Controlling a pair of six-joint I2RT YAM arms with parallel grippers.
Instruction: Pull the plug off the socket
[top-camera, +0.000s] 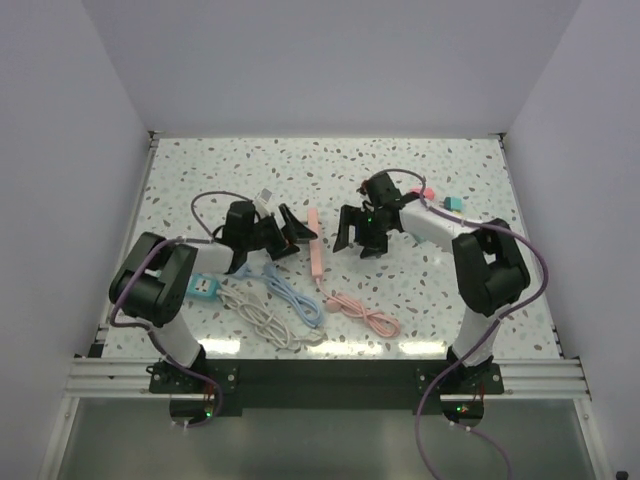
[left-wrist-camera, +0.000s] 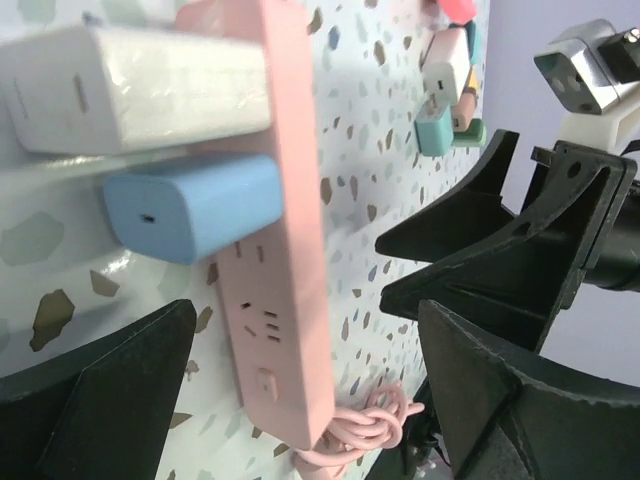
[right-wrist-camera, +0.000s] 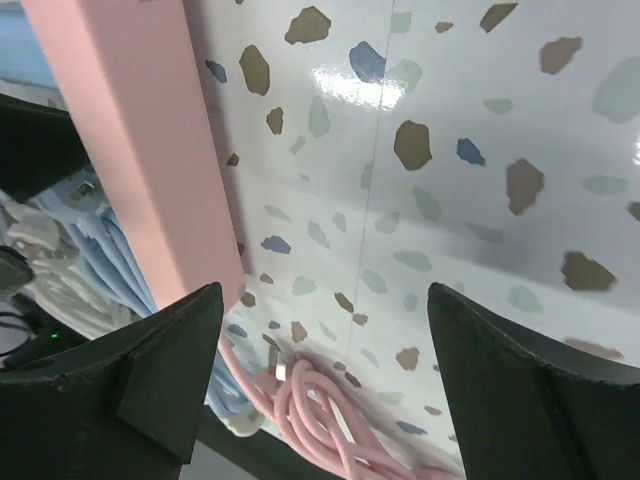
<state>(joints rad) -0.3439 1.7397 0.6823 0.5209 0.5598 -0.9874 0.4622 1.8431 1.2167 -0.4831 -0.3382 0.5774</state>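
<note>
Finding the blue plug (left-wrist-camera: 190, 205) above our spread left fingers (left-wrist-camera: 110, 400), we see it jutting left off the pink strip (left-wrist-camera: 290, 300).

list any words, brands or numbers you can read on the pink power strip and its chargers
None can be read in any view.
Pink plastic power strip: only socket slots, no print.
White block charger and blue block charger: blurred plain faces, no lettering visible.
</note>
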